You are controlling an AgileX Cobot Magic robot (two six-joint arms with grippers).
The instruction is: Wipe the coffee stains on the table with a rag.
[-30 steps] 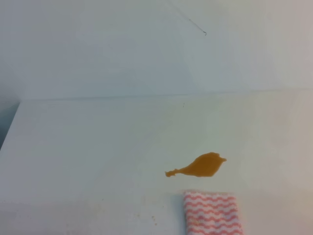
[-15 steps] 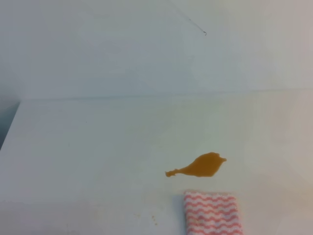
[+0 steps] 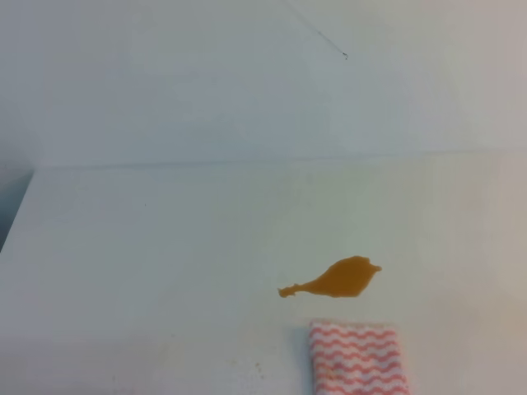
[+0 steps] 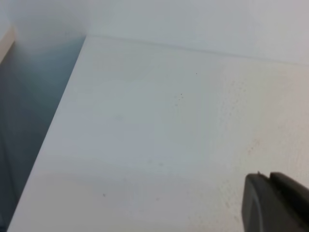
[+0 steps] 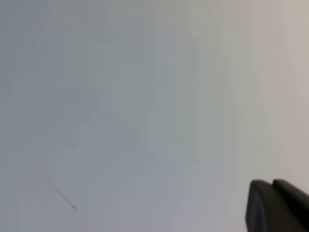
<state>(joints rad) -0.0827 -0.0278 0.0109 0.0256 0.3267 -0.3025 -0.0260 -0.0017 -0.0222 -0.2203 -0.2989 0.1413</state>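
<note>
In the exterior high view the white worktop [image 3: 165,263] fills the lower two thirds of the frame, with a pale wall behind it. The coffee stains [image 3: 339,278] lie right of centre in the lower half as one orange-brown puddle, its thin tail pointing left. The rag [image 3: 357,359], striped pink-red and white, lies flat at the bottom edge just below the puddle, near it but not touching, and partly cut off by the frame. No arm appears in this view. In the left wrist view the left hand [image 4: 275,203] shows only as a dark block in the lower right corner above bare worktop; whether it is wide or narrow I cannot tell. In the right wrist view the right hand [image 5: 276,205] sits in the lower right corner before a plain pale surface, closed with nothing in it.
</note>
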